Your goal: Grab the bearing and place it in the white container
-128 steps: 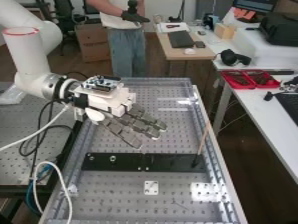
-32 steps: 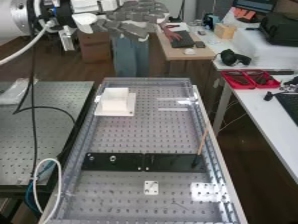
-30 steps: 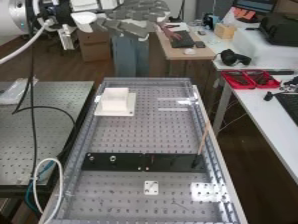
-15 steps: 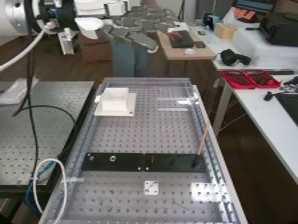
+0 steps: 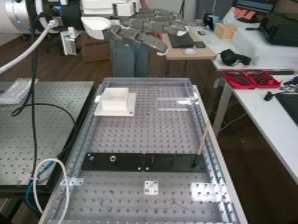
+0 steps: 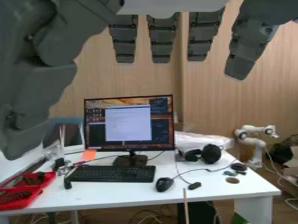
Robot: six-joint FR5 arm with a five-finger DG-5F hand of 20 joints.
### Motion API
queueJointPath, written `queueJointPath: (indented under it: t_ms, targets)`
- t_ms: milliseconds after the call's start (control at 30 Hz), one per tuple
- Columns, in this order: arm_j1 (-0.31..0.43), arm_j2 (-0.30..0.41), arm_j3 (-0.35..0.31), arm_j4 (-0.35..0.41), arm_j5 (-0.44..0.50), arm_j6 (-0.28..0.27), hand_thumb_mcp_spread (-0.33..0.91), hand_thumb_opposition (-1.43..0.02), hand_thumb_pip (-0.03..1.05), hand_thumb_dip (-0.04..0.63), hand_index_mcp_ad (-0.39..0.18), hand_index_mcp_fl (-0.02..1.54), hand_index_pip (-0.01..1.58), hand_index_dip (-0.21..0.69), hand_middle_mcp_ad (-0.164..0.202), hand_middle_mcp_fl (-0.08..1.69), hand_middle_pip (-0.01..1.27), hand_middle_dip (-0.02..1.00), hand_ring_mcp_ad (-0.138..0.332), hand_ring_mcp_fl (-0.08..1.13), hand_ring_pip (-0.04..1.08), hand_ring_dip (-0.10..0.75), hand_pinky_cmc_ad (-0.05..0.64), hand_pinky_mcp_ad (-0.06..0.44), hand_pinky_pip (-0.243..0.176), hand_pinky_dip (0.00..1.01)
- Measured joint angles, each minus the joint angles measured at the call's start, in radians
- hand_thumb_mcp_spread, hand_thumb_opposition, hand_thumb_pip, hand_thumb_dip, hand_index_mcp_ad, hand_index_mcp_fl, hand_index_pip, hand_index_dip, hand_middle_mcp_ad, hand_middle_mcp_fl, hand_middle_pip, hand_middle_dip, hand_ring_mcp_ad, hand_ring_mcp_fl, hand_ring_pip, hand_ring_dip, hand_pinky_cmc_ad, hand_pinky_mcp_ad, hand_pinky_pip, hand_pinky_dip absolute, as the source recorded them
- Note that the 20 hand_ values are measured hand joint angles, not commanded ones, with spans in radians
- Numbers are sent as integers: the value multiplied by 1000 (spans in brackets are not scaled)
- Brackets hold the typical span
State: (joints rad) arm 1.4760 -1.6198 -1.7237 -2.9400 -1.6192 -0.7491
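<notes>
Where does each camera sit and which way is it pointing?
High view: above the near end of the bench, looking down along it at a slant; arm and hand at upper left.
Wrist view: on the arm's wrist, looking across a desk at a monitor; fingers hang in from the top.
Both show the red bins and headphones.

Hand (image 5: 136, 36): finished in white and dark grey. Below the hand, high view: container (image 5: 115, 101), plain white; bench (image 5: 126, 135), grey, patterned with rows of dark holes; plates (image 5: 126, 165), black; rod (image 5: 203, 141), tan. Beyond the fingertips: trays (image 5: 242, 87), coloured red.
</notes>
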Motion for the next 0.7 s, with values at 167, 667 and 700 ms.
queueJointPath:
  t_ms: [167, 667, 700]
  targets:
    - [-14, -14, 17, -11, -20, 0, 290, -695, 304, 96, -110, 52, 101, 192, 66, -2, 124, 138, 162, 7, 80, 44, 447, 365, -94, 250]
    - [-44, -32, 39, -34, -85, -9, 309, -698, 304, 96, -106, 52, 101, 208, 66, -5, 138, 138, 161, 12, 89, 44, 443, 365, -94, 250]
    - [-45, -32, 40, -35, -88, -14, 309, -698, 304, 96, -106, 52, 101, 208, 66, -5, 138, 138, 161, 12, 89, 44, 443, 365, -94, 250]
